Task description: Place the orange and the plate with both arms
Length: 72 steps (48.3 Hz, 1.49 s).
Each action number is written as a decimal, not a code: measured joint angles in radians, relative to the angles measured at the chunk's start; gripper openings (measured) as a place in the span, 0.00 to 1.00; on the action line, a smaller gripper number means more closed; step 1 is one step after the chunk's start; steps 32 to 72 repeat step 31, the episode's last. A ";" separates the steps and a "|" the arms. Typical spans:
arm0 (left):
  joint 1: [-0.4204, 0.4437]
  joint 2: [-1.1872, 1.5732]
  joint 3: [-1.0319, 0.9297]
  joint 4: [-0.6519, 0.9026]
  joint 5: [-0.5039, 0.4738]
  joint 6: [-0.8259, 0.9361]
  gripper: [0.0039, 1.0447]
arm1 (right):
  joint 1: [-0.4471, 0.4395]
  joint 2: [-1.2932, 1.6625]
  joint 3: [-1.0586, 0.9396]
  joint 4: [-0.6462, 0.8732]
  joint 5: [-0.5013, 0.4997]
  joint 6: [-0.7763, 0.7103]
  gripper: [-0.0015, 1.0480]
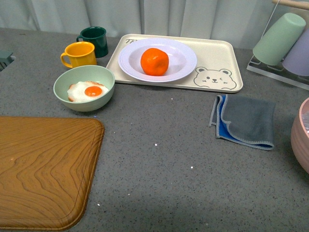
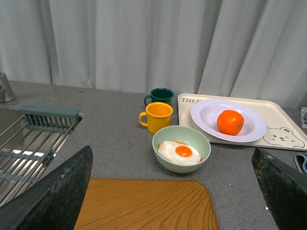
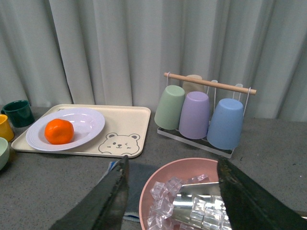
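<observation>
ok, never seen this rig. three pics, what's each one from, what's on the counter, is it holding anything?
It is a robot with two arms, each ending in a two-fingered gripper. The front view comes from a camera on its body, between the arms; neither arm shows there. The other two come from cameras on the wrists, so the dark shapes at the bottom edges are the fingers of the left gripper and right gripper. Both are open and hold nothing.

On the grey counter: the orange sits in the white plate, which rests on a beige bear-print tray. Nearby are a green bowl with a fried egg, a yellow mug, a dark green mug, a wooden board, a folded cloth, a cup rack and a pink bowl of ice cubes.
</observation>
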 joint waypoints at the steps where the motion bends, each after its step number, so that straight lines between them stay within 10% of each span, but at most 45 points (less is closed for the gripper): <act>1: 0.000 0.000 0.000 0.000 0.000 0.000 0.94 | 0.000 0.000 0.000 0.000 0.000 0.000 0.54; 11: 0.000 0.000 0.000 0.000 0.000 0.000 0.94 | 0.000 0.000 0.000 0.000 0.000 0.000 0.92; 72: 0.000 0.000 0.000 0.000 0.000 0.000 0.94 | 0.000 0.000 0.000 0.000 0.000 0.000 0.91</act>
